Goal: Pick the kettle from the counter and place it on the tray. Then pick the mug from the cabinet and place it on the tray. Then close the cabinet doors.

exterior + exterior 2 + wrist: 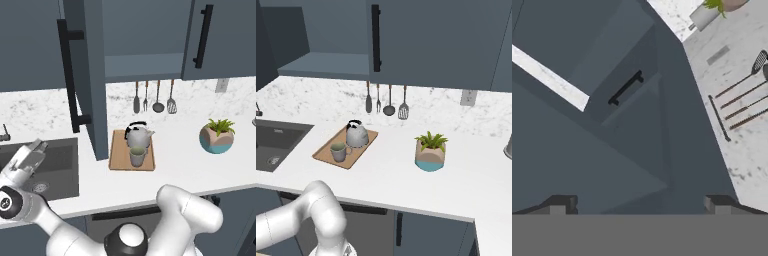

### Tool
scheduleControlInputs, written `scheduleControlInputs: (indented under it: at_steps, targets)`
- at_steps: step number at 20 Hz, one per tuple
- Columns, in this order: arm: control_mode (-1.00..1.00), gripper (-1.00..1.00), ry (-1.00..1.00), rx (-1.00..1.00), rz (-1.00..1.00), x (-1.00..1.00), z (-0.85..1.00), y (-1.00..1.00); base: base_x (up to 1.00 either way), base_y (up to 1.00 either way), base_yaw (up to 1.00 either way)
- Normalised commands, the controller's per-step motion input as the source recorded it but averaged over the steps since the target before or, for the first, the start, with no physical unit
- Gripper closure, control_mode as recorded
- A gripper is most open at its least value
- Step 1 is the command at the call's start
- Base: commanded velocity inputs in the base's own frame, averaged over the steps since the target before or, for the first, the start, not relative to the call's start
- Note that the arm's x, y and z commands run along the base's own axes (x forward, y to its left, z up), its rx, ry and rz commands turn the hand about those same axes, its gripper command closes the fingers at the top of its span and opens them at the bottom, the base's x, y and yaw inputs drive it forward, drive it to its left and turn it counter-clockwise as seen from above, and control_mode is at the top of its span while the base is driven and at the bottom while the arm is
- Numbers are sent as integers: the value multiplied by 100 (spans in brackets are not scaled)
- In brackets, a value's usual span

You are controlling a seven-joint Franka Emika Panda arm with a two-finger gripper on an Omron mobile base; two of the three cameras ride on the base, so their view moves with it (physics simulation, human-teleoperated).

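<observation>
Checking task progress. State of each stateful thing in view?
kettle: upright on the tray
mug: upright on the tray, in front of the kettle
left door: swung open
right door: closed
cabinet: open, shelf bare
gripper: open, holding nothing, over the sink

The kettle [138,136] was silver-grey with a black handle, the mug [137,156] greyish-beige and pale green inside, the tray [120,159] light-brown wood. The counter [190,165] was white, grey-speckled; the cabinet doors [95,75] slate-blue with black handles; the plant pot [216,140] teal and beige.
</observation>
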Motion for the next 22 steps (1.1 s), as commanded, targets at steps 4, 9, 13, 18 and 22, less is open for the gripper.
scheduleControlInputs:
  at_steps: [4,9,13,18,22]
  targets:
    - [-100,-100,0,1,0,-46,57,-5,0,0,0]
    - [-100,-100,1,0,0,-42,62,-25,0,0,0]
    - [-100,-100,4,1,0,-18,51,-47,0,0,0]
    - [-100,-100,10,3,0,0,49,-62,0,0,0]
    - [-100,-100,11,5,5,4,37,-83,0,0,0]
